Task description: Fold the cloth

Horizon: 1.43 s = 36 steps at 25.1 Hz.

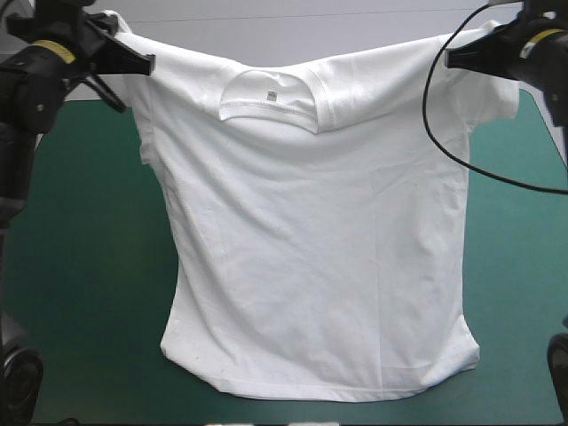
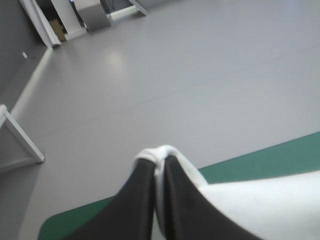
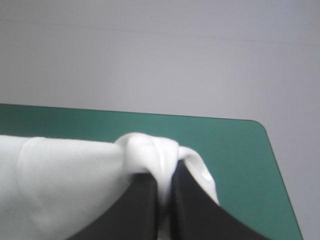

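Over the table: the T-shirt (image 1: 311, 248) is held up by its two shoulder corners and stretched wide between the arms, above the far part of the table (image 1: 80, 266) with its teal-green cover.
Left side: the left gripper (image 1: 146, 64) has its black fingers (image 2: 135, 200) pressed together on a pinch of white cloth at one shoulder, and a small fold pokes out past the tips.
Right side: the right gripper (image 1: 451, 59) does likewise, its fingers (image 3: 135, 205) clamped on a bunched bit of the other shoulder.
Lie of the cloth: the neckline (image 1: 269, 93) sags between the two grips with its inner label showing. The body slopes down toward the near edge, where the hem (image 1: 328, 390) appears to rest on the table. The cloth is fairly smooth, with light creases.
Step in hand: this looks like the spreading stage, with the T-shirt raised and tensioned so it can be laid flat. No fold shows yet.
Progress: early, by my reckoning.
Next move calls for: both arms should lower together at an even pace and spacing, so the shoulders land flat and square beyond the hem without slack bunching. Only then should they let go.
Risk: uneven tension could skew the cloth, or a thin pinch could slip free.
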Each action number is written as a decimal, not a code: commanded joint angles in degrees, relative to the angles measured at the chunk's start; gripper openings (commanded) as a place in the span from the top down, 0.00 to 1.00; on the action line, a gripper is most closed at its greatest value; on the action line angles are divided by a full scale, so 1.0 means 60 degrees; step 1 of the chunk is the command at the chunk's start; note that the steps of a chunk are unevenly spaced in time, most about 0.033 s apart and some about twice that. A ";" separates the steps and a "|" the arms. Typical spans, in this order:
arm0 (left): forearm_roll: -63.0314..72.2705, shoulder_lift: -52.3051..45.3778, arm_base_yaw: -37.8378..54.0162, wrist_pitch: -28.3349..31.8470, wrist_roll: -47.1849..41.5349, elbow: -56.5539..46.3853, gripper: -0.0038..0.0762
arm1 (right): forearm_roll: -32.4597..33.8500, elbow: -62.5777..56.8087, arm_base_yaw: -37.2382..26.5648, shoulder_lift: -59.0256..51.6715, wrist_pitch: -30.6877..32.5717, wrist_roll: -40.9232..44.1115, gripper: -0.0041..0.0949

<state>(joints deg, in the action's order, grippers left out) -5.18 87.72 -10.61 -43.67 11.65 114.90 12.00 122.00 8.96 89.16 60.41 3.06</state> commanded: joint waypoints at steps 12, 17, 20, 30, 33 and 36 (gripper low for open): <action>0.0705 0.4580 -0.0010 0.3674 -0.0573 0.0147 0.92 | 0.0221 -0.0239 -0.0047 0.4683 -0.3459 0.0775 0.96; 0.0777 0.5608 -0.0010 0.4859 -0.0573 0.0147 0.38 | -0.1265 -0.0239 -0.0589 0.5216 -0.4014 0.0775 0.27; 0.0713 0.5555 -0.0010 0.4660 -0.0510 0.0166 0.26 | -0.0977 -0.0239 -0.0723 0.5049 -0.3631 0.0737 0.01; 0.0739 0.2511 -0.0010 -0.1342 -0.0626 0.0573 0.27 | -0.1394 -0.0239 -0.0686 0.2254 0.0793 -0.0053 0.21; 0.0739 0.1857 -0.0010 -0.2863 -0.1201 0.0573 0.27 | -0.1868 -0.0259 -0.0686 0.1556 0.1903 -0.0053 0.23; 0.0913 0.1502 -0.0010 -0.4189 -0.1541 0.0573 0.27 | -0.2649 -0.0947 -0.0686 0.0718 0.1879 -0.0062 0.23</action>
<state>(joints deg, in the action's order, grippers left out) -1.31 100.65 -10.61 -64.16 4.73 116.86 0.00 117.91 4.95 100.24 70.93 3.33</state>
